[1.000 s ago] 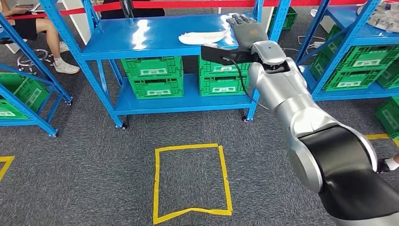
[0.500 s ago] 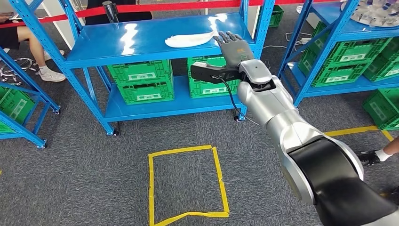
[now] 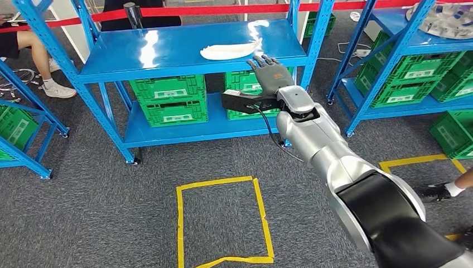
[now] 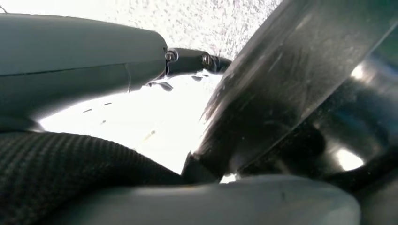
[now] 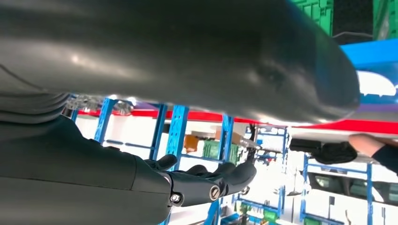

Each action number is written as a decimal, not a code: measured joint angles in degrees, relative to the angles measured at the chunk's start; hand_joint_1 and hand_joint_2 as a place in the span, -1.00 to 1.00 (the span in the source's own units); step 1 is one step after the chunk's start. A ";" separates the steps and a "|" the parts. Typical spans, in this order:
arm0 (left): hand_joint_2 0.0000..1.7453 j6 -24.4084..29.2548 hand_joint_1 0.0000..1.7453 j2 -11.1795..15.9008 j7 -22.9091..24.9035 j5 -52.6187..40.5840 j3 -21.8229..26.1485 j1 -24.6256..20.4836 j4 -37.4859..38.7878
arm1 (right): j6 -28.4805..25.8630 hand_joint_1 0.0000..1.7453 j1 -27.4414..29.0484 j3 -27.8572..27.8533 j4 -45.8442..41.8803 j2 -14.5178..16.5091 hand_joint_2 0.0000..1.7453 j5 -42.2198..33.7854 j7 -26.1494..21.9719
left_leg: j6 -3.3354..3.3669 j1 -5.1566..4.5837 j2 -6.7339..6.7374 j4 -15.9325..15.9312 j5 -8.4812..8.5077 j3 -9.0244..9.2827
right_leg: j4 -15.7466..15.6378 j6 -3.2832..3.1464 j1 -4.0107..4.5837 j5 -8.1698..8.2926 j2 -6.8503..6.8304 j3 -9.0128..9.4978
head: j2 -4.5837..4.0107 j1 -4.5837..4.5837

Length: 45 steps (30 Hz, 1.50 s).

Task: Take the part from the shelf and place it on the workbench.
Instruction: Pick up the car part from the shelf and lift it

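One robot hand (image 3: 271,73) has sunk below the shelf (image 3: 167,47) edge, and the part (image 3: 230,51) still lies untouched on top.

We see the right robot hand released, fingers spread, holding nothing, now in front of the green crates (image 3: 170,99) under the shelf rather than up beside the white part as a moment ago; the whole scene has also shifted, so some of that drop may be our own camera moving. We judge the reach has slipped back and the grasp is not yet begun. We cannot tell the left robot hand's (image 4: 195,61) state: its wrist view is washed out by glare and crowded by dark body parts. No worktop can be made out yet.
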 joint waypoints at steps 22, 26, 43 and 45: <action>-1.00 -1.36 -1.00 0.41 -0.51 -0.20 0.60 -0.02 0.06 | 0.65 -1.00 0.77 3.03 -0.23 -0.61 -1.00 -2.61 -0.23 | 0.73 0.57 -0.33 -1.07 3.62 -2.68 | 9.29 1.43 -0.89 -7.22 0.35 2.24 | 0.00 -0.36; -1.00 -1.36 -1.00 0.40 -0.52 -0.31 0.60 0.09 0.09 | 0.73 -1.00 1.62 3.68 -0.21 -1.00 -1.00 -2.71 -0.08 | 1.11 0.04 -0.63 -1.05 0.87 0.60 | 12.69 0.88 -0.29 -10.21 0.29 -4.98 | 0.00 -0.32; -1.00 -1.36 -1.00 0.37 -0.91 -0.62 0.60 -0.26 -0.02 | 0.66 -1.00 1.87 5.62 -0.14 -1.44 -1.00 -3.64 0.66 | -2.76 0.90 -0.69 8.23 -4.01 -8.69 | -1.66 -1.63 -0.48 -4.03 0.92 6.39 | 0.00 -0.58; -1.00 -1.36 -1.00 0.39 -0.81 -0.64 0.60 -0.24 0.04 | 0.72 -1.00 1.85 5.72 -0.11 -1.42 -1.00 -3.66 0.69 | -2.55 1.01 -0.18 1.63 3.89 -8.05 | -1.48 -1.05 -0.45 -5.59 0.98 7.62 | 0.00 -0.65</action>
